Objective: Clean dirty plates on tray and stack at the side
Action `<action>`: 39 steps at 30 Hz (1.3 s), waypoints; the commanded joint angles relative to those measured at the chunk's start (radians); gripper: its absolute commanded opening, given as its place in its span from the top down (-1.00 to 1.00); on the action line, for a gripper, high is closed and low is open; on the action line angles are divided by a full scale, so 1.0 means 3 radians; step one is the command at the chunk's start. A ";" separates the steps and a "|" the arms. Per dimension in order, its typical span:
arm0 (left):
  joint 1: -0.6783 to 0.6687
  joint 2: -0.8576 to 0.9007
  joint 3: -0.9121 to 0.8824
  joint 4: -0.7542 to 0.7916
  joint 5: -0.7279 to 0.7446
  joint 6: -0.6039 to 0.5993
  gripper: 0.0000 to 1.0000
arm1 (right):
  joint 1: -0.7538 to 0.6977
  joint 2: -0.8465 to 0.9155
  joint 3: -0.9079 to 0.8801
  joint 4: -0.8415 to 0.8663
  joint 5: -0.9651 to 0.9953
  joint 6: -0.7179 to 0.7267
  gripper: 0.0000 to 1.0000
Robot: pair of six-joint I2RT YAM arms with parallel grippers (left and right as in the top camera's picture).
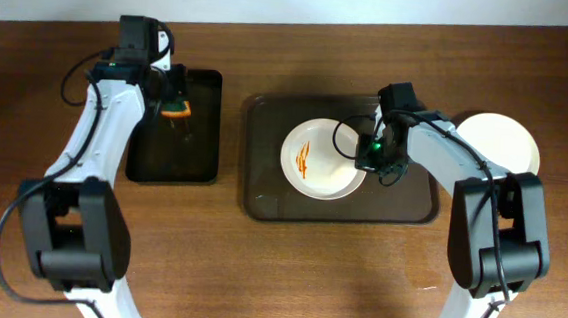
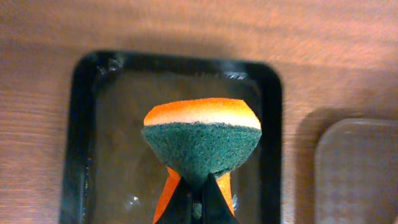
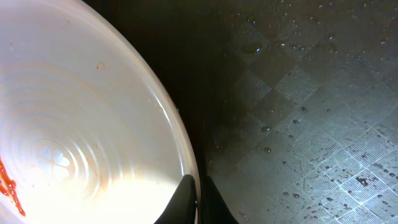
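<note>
A white plate [image 1: 322, 159] with orange-red sauce streaks lies on the dark brown tray [image 1: 261, 198]. My right gripper [image 1: 370, 150] is shut on this plate's right rim; the right wrist view shows the plate [image 3: 81, 124] with one finger on each side of its edge at my right gripper [image 3: 198, 186], over the wet tray [image 3: 298, 124]. A plain white plate [image 1: 501, 144] rests on the table to the right of the tray. My left gripper [image 1: 174, 106] is shut on an orange and green sponge [image 2: 202, 140], held over the black tray [image 2: 84, 124].
The small black tray [image 1: 198, 163] sits left of the brown tray, with a strip of bare wooden table between them. A corner of the brown tray [image 2: 357, 174] shows at the right of the left wrist view.
</note>
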 commanded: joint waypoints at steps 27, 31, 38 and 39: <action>-0.1176 0.0223 -0.0184 -0.0098 0.1110 -0.0689 1.00 | 0.0237 0.0126 -0.0122 0.0160 -0.0097 0.0193 0.92; -0.1431 0.0355 -0.0184 0.0067 0.1082 -0.0773 1.00 | 0.0237 0.0126 -0.0122 0.0161 -0.0131 0.0192 0.92; -0.1630 0.0623 -0.0184 0.0576 0.1071 -0.1189 1.00 | 0.0237 0.0126 -0.0122 0.0183 -0.0128 0.0192 0.92; -0.1667 0.0661 -0.0184 0.0642 0.1071 -0.1198 1.00 | 0.0237 0.0126 -0.0122 0.0181 -0.0128 0.0192 0.92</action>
